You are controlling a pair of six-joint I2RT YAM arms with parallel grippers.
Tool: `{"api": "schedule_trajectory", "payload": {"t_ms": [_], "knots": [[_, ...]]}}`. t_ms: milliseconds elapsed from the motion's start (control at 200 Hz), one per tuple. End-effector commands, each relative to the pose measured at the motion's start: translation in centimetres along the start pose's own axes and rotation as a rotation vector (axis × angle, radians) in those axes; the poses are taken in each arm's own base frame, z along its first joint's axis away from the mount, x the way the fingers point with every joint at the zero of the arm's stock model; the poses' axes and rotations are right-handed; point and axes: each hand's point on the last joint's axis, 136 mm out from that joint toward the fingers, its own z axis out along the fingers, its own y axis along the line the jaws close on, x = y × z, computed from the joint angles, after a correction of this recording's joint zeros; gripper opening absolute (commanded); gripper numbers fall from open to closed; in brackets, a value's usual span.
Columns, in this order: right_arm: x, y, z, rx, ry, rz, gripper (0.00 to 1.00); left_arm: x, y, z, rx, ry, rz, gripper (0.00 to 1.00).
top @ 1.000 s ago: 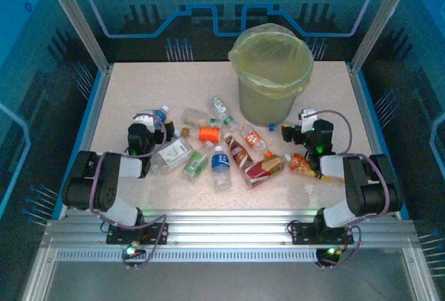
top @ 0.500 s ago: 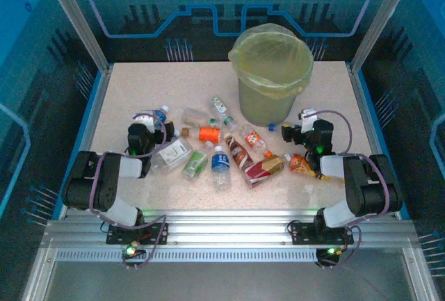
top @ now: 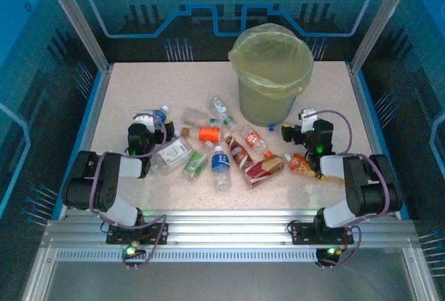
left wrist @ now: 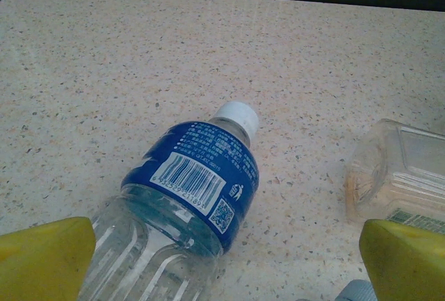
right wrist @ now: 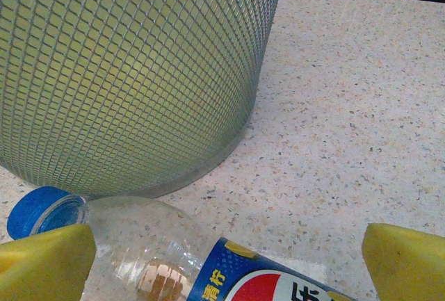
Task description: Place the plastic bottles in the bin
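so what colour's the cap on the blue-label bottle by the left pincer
White cap on the clear blue-labelled plastic bottle, best in the left wrist view.

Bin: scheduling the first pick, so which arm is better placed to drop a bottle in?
Right, probably: the right gripper, open, brackets a blue-capped bottle beside the bin; the blue-labelled bottle at the left gripper lies farther away.
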Motion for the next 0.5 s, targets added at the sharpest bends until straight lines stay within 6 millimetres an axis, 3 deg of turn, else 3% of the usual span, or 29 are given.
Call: {"api": "schedule_trajectory", "payload": {"t_ms": [0, 320, 495], "knots": [[-1.1, 0.2, 0.2, -0.004, -0.028, 0.008, 1.00, -0.9, -0.4, -0.1, 0.017, -0.037, 0.017, 0.99], [-2.2, -0.5, 0.0, 0.019, 0.015, 0.028, 1.00, -2.2, 0.3, -2.3, -0.006, -0.132, -0.013, 0.99], [-3.4, -1.3, -2.0, 0.062, 0.012, 0.025, 1.00, -3.2, 0.4, -3.6, -0.010, -0.155, -0.015, 0.99]]}}
